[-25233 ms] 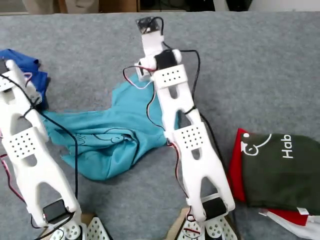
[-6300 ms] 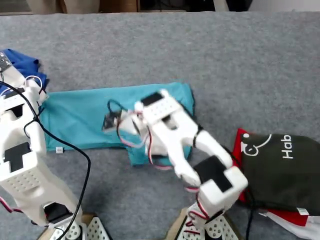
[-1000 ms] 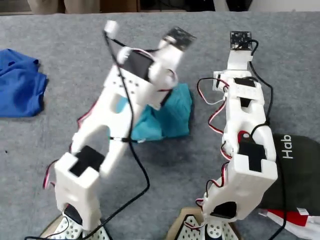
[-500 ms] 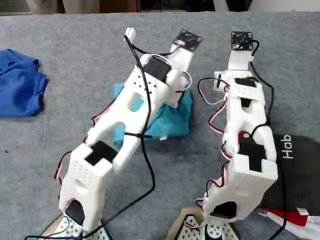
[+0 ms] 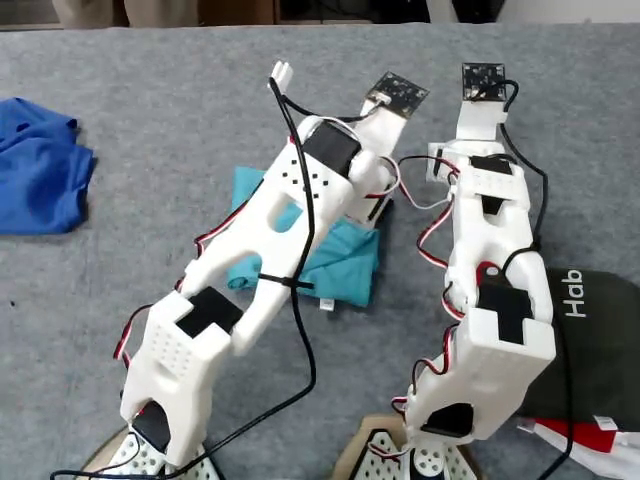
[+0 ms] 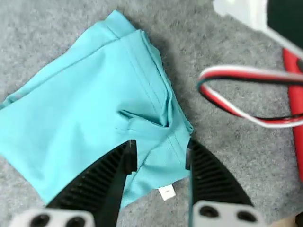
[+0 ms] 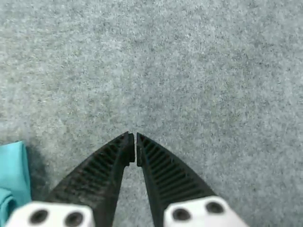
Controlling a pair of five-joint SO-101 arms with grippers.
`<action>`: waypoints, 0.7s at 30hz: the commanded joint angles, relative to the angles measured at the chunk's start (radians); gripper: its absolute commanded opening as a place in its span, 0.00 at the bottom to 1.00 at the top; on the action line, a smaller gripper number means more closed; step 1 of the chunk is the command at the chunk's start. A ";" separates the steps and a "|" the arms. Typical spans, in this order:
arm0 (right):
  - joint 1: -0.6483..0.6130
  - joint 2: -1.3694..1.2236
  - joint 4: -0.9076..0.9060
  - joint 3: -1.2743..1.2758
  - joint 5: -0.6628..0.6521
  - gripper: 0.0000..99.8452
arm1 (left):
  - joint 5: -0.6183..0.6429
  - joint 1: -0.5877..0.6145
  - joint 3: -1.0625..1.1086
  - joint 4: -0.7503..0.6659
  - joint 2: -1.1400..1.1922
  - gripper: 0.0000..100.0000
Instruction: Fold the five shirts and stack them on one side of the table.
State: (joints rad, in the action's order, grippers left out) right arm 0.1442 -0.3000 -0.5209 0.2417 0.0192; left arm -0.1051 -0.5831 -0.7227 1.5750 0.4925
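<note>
Shirts lie in three places on the grey bench [image 5: 150, 80]. The teal shirt [image 5: 345, 265] sits near the middle, folded into a small block, with a white tag [image 5: 325, 303] at its near edge. The left arm [image 5: 300, 200] stretches slantwise across it from the near edge of the bench and hides much of the cloth in the high view.

From the left wrist, the left end effector [image 6: 159, 151] hangs above the teal shirt [image 6: 94, 118] with its jaws apart, a clear gap between them and nothing gripped. The fold edge and the tag [image 6: 166, 193] show in that gap. A loop of red, white and black wires [image 6: 251, 94] crosses the bench just beside the shirt.

The right end effector [image 7: 133, 142] hangs over bare bench [image 7: 189, 56], jaws drawn almost together with a hairline gap and nothing between them. A sliver of the teal shirt [image 7: 12, 175] shows off to one side.

A blue shirt [image 5: 40, 165] lies crumpled at the left edge, well apart from the rest. On the right side a dark green shirt [image 5: 595, 350] lies folded on top of a red shirt [image 5: 572, 432], with white cloth [image 5: 615, 450] under that (how many layers the pile holds cannot be told). The right arm [image 5: 490, 250] stands between the teal shirt and this pile and covers the pile's inner edge.
</note>
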 commanded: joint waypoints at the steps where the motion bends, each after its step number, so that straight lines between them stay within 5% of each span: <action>1: 0.015 0.035 0.017 -0.041 0.006 0.02 | 0.002 0.060 -0.060 0.006 -0.025 0.16; 6: 0.002 0.042 -0.032 -0.051 -0.006 0.02 | 0.008 0.298 -0.175 0.029 -0.010 0.01; 15: -0.213 0.064 -0.707 -0.512 -0.292 0.02 | 0.008 0.677 -0.084 -0.100 0.183 0.02; 21: -0.409 -0.041 -0.939 -0.682 -0.365 0.02 | 0.049 0.799 -0.091 -0.167 0.363 0.02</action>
State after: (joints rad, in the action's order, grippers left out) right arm -0.1795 -0.3076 -1.3709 -0.3506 -0.3153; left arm -0.0959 0.1811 -0.8025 1.4293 0.8209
